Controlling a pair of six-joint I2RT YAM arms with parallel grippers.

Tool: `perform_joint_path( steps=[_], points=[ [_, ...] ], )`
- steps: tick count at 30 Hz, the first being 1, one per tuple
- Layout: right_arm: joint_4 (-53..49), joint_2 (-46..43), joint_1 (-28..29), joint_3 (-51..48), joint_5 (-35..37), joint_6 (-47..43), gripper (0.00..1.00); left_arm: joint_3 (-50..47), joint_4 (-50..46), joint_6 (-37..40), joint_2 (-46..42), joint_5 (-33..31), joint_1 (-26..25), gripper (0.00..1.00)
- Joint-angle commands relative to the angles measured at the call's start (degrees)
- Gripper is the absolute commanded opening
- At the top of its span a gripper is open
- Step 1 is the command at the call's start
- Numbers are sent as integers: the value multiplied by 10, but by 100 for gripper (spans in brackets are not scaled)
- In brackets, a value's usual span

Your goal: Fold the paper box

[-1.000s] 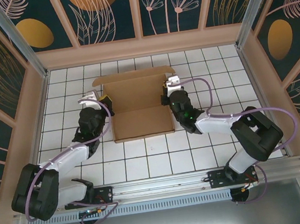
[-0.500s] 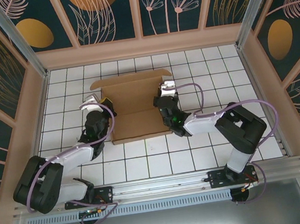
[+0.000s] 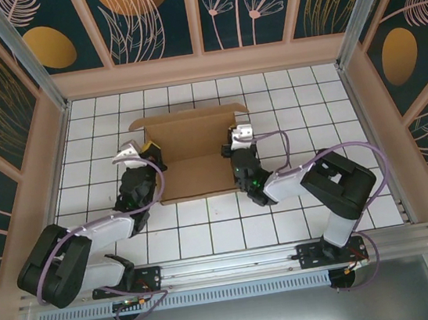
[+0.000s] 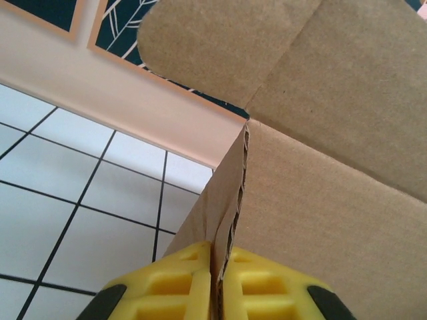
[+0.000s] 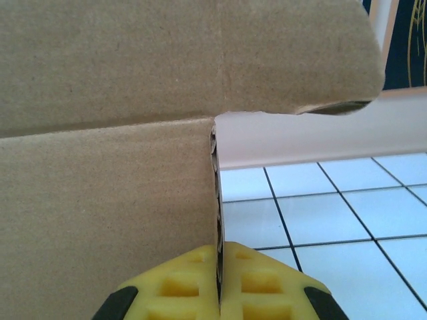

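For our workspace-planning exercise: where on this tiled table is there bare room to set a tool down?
Bare tiles: far right, between the right arm and the side wall; near strip between the paper box and the rail. Crowded: the box's sides, where the left end effector and right end effector pinch its walls.

Both arms reach forward, elbows low; the left gripper (image 3: 149,148) and right gripper (image 3: 234,137) each pinch a paper box (image 3: 192,143) wall

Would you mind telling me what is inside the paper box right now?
Inside the paper box I see bare brown cardboard, nothing lying on it. The left gripper and right gripper pinch its side walls; the table beneath is covered.
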Motion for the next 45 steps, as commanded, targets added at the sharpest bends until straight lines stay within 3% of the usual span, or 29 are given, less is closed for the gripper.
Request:
perform_joint_path(
  steps=[1, 4, 13, 21, 29, 45],
  points=[
    [210, 26, 29, -34, -51, -65, 0, -20, 89, 9, -4, 73, -18, 9],
    [284, 58, 34, -50, -46, -84, 0, -41, 123, 10, 0, 76, -18, 8],
    [286, 58, 34, -81, -44, -66, 0, -85, 137, 16, -14, 57, -19, 0],
    [295, 65, 45, -126, -69, -44, 0, -125, 138, 39, -24, 66, -42, 0],
    [295, 65, 67, -165, -73, -41, 0, -142, 68, 46, -51, 48, -80, 0],
    [298, 62, 101, -237, -77, -6, 0, -194, -52, 1, -163, 52, -82, 0]
  ],
)
